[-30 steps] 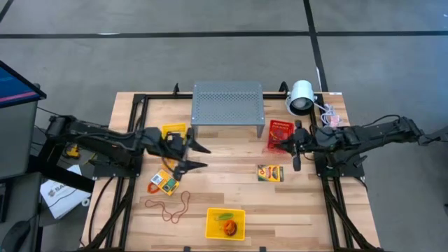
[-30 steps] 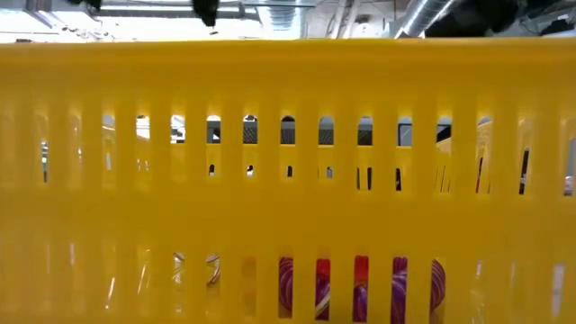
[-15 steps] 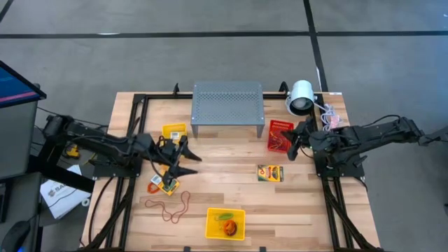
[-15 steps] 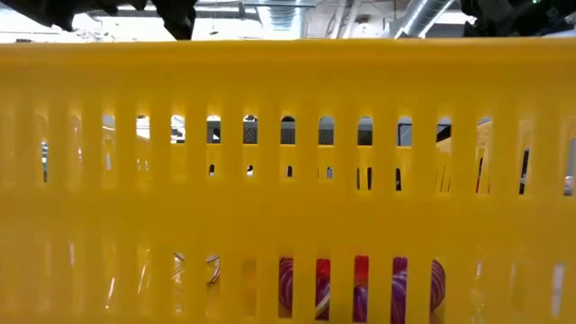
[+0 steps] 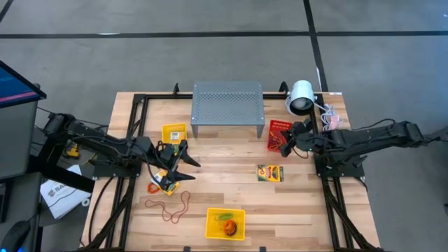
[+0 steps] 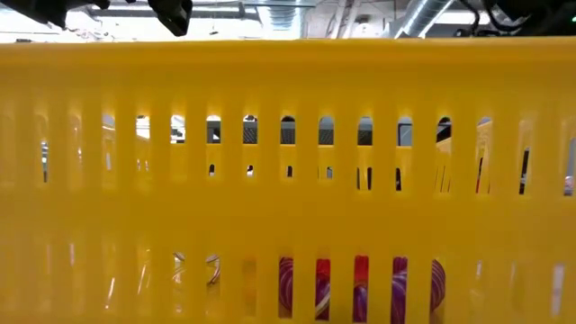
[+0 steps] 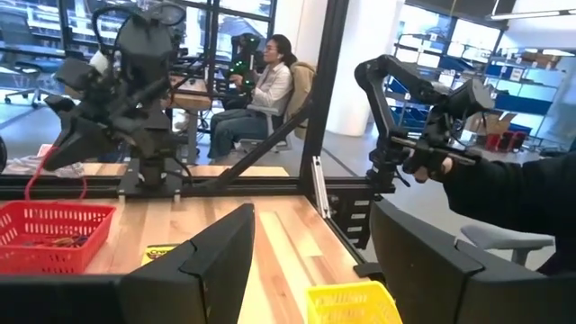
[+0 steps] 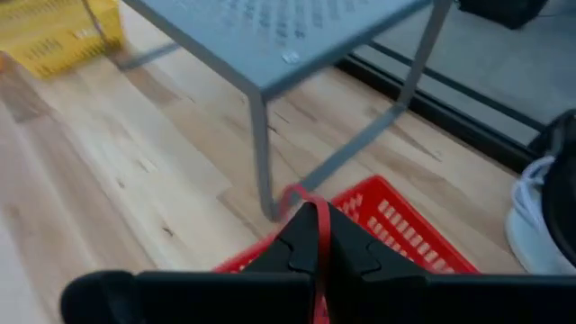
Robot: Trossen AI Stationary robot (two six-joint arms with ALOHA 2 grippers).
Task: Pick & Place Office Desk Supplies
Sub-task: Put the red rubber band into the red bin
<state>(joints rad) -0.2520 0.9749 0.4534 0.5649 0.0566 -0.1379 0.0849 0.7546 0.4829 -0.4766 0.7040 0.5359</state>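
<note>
I can't read any text from here. The crayon boxes (image 5: 270, 173) carry print, but it's too small to read.

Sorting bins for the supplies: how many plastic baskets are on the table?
3: a yellow basket left of the grey stand, a red basket right of it, another yellow basket at the front edge.

A grey perforated metal stand (image 5: 227, 102) stood at the far middle of the wooden tabletop (image 5: 301, 210), with a white cylindrical lamp (image 5: 301, 96) just beside it toward the right. A red basket (image 5: 278, 131) sat in front of the lamp, one yellow basket (image 5: 173, 131) near the stand's left leg and another (image 5: 225, 224) at the near edge. Beyond the tabletop, a seated person (image 7: 261, 94) showed in the room.
</note>
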